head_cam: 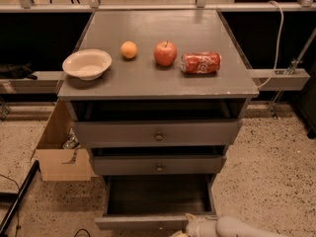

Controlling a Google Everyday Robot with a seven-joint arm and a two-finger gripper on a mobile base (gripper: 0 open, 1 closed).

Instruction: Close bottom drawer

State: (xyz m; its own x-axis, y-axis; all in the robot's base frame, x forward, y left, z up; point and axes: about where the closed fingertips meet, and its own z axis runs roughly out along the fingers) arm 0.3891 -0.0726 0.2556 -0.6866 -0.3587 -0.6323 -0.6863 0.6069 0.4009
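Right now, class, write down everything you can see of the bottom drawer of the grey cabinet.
The bottom drawer is a wide, shallow grey box, apparently painted wood, pulled well out below the middle drawer. Its front panel is flat and plain, with a small knob showing. The inside looks dark and bare. It sits level. The gripper is at the panel's right end, seemingly against it.

claw: at the bottom drawer's front right corner, cut by the lower edge.
bottom drawer: panel's right end partly hidden by the claw.
cardboard box: left of the bottom drawer, contents unclear.
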